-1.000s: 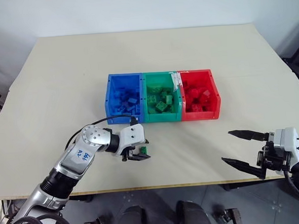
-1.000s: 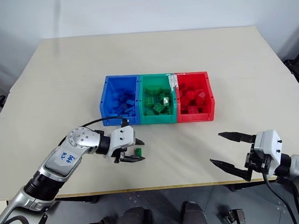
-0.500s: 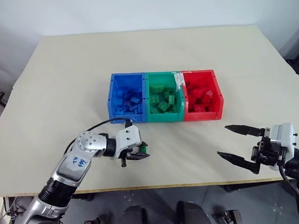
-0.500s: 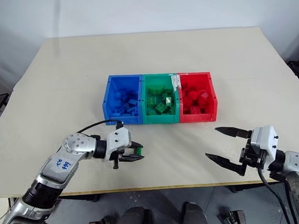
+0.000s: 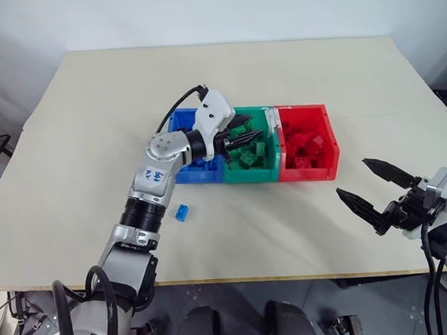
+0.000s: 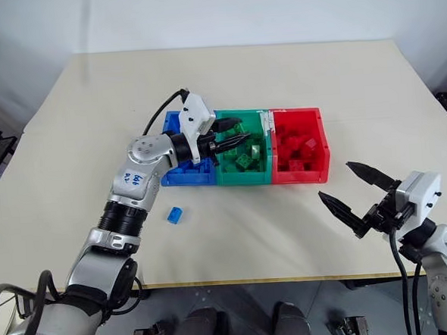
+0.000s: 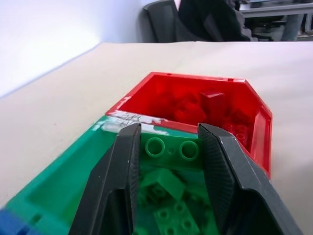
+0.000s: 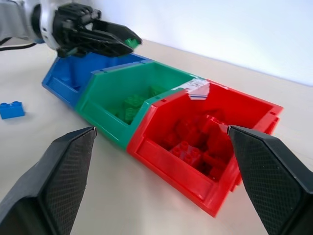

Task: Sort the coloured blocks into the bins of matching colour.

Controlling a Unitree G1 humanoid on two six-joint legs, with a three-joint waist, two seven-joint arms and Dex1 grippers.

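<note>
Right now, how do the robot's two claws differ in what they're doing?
The left gripper hangs over the green bin with a green block between its fingers; the right gripper hangs over bare table near the front edge, carrying nothing. The left one's fingers stand narrow beside the block; the right one's are spread wide. Both have two black fingers.

head pair: you look down and forward over the table (image 5: 91,107) | left wrist: close over the green bin (image 7: 58,196) | right wrist: low, farther, facing the bins (image 8: 161,142), shared by all views
</note>
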